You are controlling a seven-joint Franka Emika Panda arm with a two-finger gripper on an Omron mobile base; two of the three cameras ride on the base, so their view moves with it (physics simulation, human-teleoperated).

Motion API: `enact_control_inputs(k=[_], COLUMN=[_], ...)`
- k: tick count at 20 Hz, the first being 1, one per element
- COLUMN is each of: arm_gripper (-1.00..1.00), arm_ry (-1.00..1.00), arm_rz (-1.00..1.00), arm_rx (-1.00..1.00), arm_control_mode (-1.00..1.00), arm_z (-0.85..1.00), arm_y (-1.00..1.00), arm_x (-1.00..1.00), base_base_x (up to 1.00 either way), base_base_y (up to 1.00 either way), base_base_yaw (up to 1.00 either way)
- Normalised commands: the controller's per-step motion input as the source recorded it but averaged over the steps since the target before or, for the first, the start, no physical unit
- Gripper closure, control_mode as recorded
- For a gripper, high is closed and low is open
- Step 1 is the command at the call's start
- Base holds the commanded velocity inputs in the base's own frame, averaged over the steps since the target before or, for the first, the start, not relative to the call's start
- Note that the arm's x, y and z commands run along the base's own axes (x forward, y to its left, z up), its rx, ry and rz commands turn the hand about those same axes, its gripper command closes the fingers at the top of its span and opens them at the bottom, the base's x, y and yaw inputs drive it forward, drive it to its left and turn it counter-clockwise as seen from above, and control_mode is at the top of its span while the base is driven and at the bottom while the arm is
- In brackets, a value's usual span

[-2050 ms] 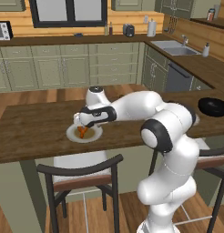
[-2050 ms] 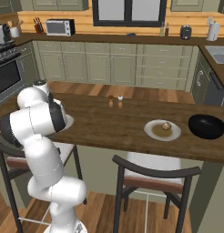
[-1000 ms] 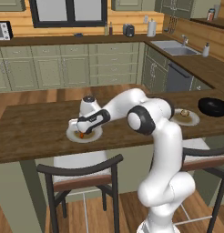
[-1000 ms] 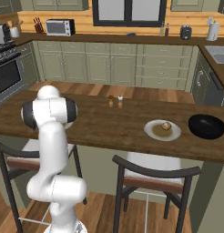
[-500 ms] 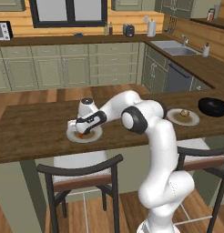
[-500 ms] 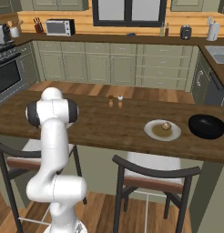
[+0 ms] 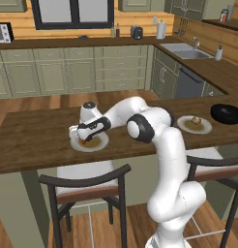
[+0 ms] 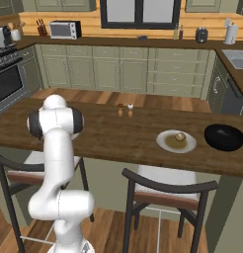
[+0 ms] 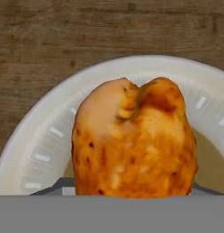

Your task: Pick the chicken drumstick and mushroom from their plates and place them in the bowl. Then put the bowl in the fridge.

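Observation:
The chicken drumstick is glossy orange-brown and lies on a white plate, very close to the hand camera. In the left base view my gripper is down on this left plate, right over the drumstick. Whether the fingers touch it is hidden. The mushroom sits on the second plate further right, with the black bowl beyond it. In the right base view I see the mushroom, its plate and the bowl. The fridge is out of view.
Two small shakers stand at the far side of the wooden island counter. Two stools are pushed against its near side. My arm stretches low over the counter towards the left plate.
Over the last second the hand has sunk a little lower and to the left onto the left plate, and the elbow has swung in. The plates, mushroom and bowl have not moved.

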Motion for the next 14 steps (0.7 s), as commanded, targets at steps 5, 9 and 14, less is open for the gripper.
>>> enact_control_inputs(k=[5, 9, 14], arm_gripper=[1.00, 1.00, 1.00], arm_ry=[-0.02, -0.15, -0.12], arm_rz=[0.00, 0.00, 0.01], arm_rx=[0.00, 0.00, 0.00], arm_control_mode=[-1.00, -1.00, -1.00], arm_z=[0.00, 0.49, 0.67], arm_y=[-0.03, -0.39, -0.67], arm_x=[-0.01, -0.47, -0.63], base_base_x=[0.00, 0.00, 0.00], base_base_y=[0.00, 0.00, 0.00], base_base_yaw=[0.00, 0.00, 0.00])
